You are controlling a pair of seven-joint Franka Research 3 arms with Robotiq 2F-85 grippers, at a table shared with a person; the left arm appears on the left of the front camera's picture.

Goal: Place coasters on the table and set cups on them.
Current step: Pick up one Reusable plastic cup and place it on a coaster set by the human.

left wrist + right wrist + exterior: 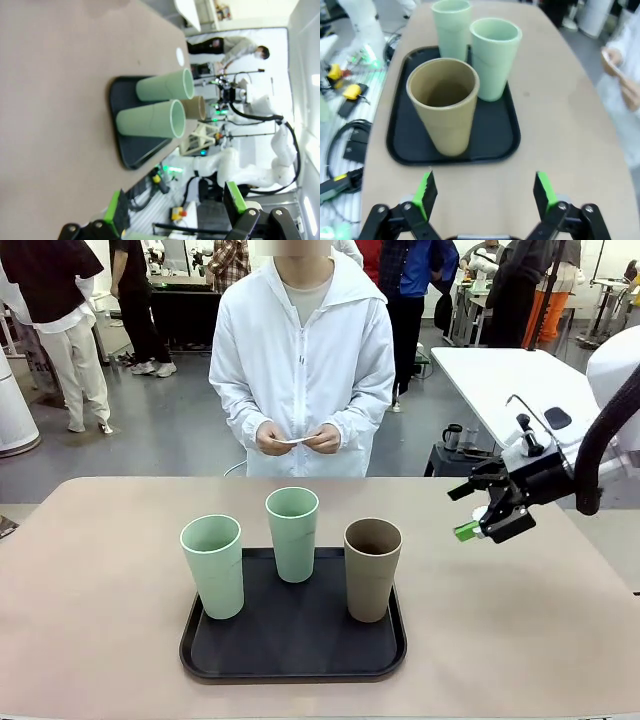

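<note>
Jaws: my left jaws and right jaws both gape wide, empty | Cups [292,532]: two pale green, one brown, matte, tapered, upright on black tray [290,645], near middle of the surface [90,570] | Handling: likely light, stiff, slightly slick; I'd pinch mid-wall | Coasters [298,441]: thin, white, flimsy-looking, one on table right of tray, another in person's hands [272,438], far side

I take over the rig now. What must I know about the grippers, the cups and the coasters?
Left gripper: open, empty.
Right gripper: open, empty, above the table, right of the black tray.
Two pale green cups and the brown cup stand upright on the tray.
Coasters: one on the table, right of the tray, another in the person's hands.
Done: one coaster on the table. Left: lay the other coasters, set cups on them.
</note>
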